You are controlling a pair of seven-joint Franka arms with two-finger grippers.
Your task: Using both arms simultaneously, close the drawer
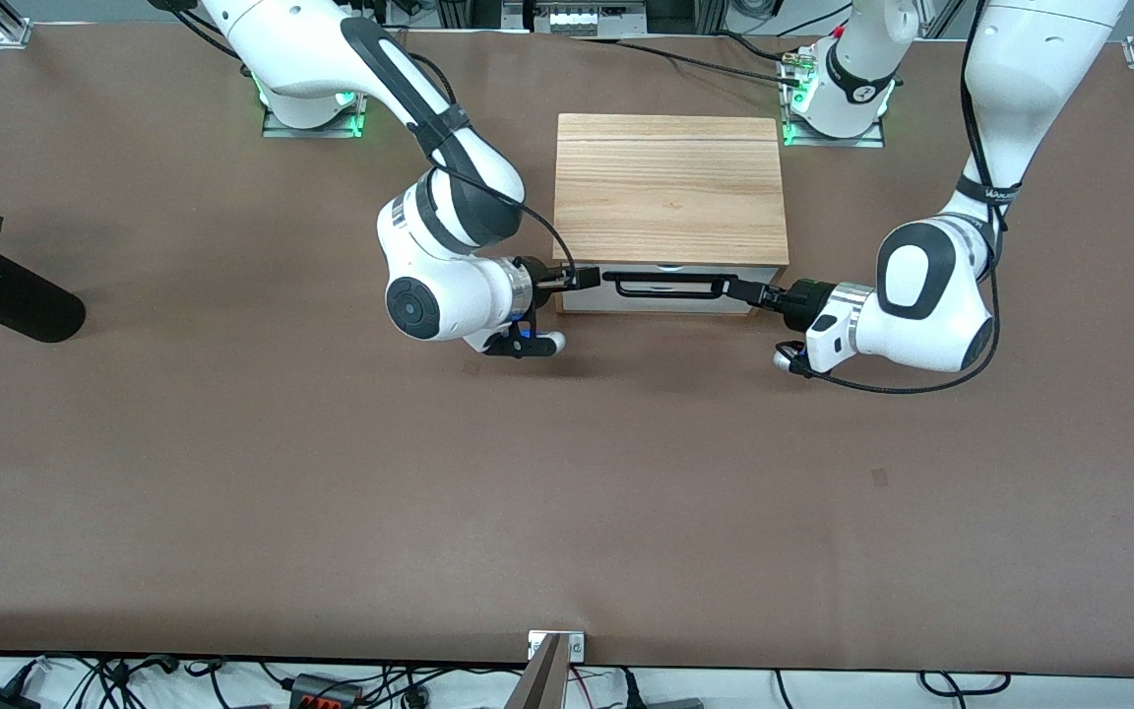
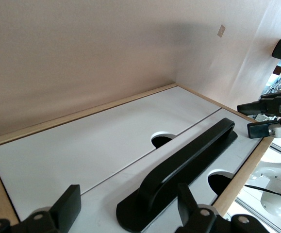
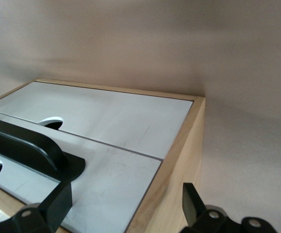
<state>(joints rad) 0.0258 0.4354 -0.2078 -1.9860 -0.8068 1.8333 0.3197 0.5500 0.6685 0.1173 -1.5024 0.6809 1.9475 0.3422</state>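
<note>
Both grippers at the drawer front, one at each end of the handle.

The left gripper (image 1: 736, 290), fingers spread, straddles the end of the black handle (image 1: 663, 286) on the white drawer (image 1: 661, 296), which sits flush in the wooden cabinet (image 1: 670, 187). The right gripper (image 1: 577, 279), fingers also spread, sits at the cabinet's corner by the handle's other end. A black vase (image 1: 11, 295) lies well apart from both, at the right arm's end of the table (image 1: 567, 492).

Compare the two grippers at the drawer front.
Left gripper: open jaws astride one end of the long black bar handle. Right gripper: open jaws astride the light-wood cabinet's side edge, off the handle. Left gripper is at the left arm's end, right gripper at the right arm's end. Both face the white drawer front.
</note>
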